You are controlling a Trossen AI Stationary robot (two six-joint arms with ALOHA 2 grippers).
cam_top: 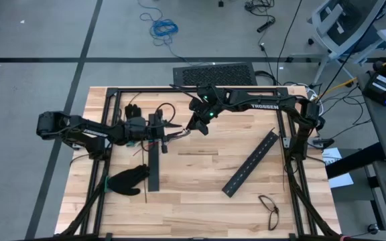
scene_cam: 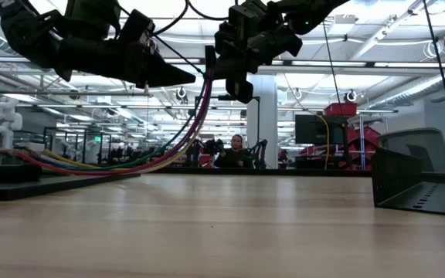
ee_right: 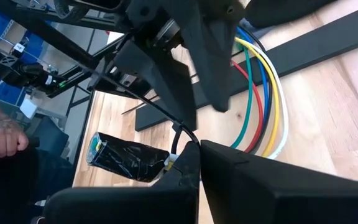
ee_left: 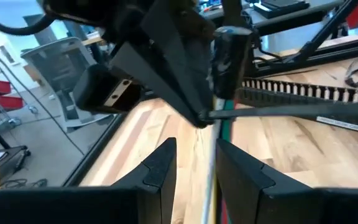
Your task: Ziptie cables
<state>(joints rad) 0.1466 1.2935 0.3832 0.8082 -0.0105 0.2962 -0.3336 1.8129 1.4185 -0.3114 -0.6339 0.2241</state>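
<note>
From up top I've got both arms meeting over the back-left part of the worktop (cam_top: 200, 194), the left claw (cam_top: 178, 134) and right claw (cam_top: 191, 127) nearly touching, but the cables (cam_top: 154, 142) barely show there. The low cam is way better: the cables (scene_cam: 130, 164) sweep up off the worktop in a red, blue, green and yellow curve past the tips of the left claw (scene_cam: 188, 77). My left wrist cam shows that claw part open around the bundle, wires running between its fingers (ee_left: 160, 168). The right wrist cam has the right claw (ee_right: 199, 149) pinched together on a thin dark ziptie (ee_right: 148, 102). The top view catches the black slotted bar (cam_top: 250, 164) and gloves (cam_top: 127, 181).
</note>
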